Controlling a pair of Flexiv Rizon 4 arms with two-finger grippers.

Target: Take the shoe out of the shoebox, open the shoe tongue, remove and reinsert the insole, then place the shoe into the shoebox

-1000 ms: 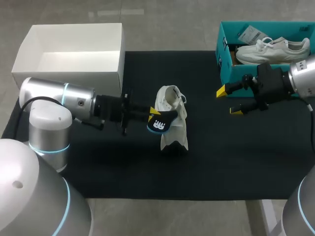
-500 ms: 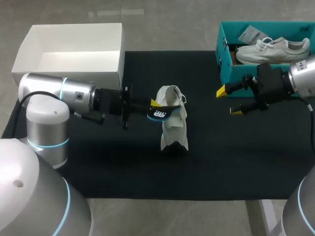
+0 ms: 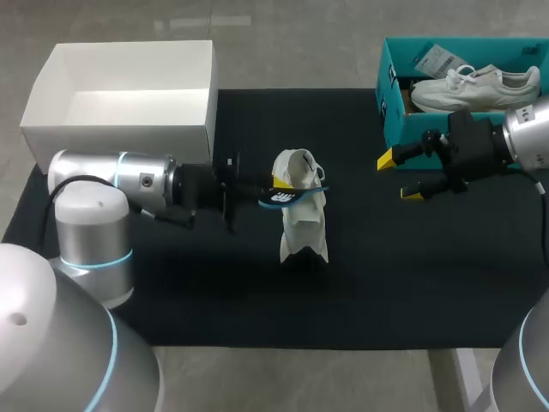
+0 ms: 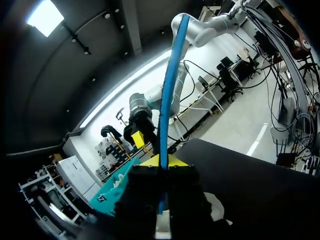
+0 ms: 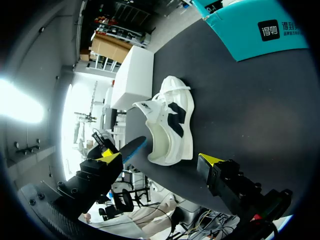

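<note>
Shoe (image 3: 302, 219) lies near the middle of the black mat (image 3: 386, 275), outside the teal shoebox (image 3: 390, 116), with its mouth turned toward the left gripper (image 3: 276, 189); that gripper is clamped on the insole (image 3: 290, 197), which shows edge-on in the left wrist view; its free end is in the air above the shoe, not inside it. I judge the insole light, thin and bendy, so it is best held near one end and fed in flat, else it may fold; the shoe looks light, soft in the upper and stiffer at the sole, so the heel seems the good place to grip. The right gripper (image 3: 399, 177) hangs with fingers spread, holding nothing, just beside the shoebox. The insole carries a white mark, the shoe a dark mark on its side, the shoebox some print; I do not read them.
</note>
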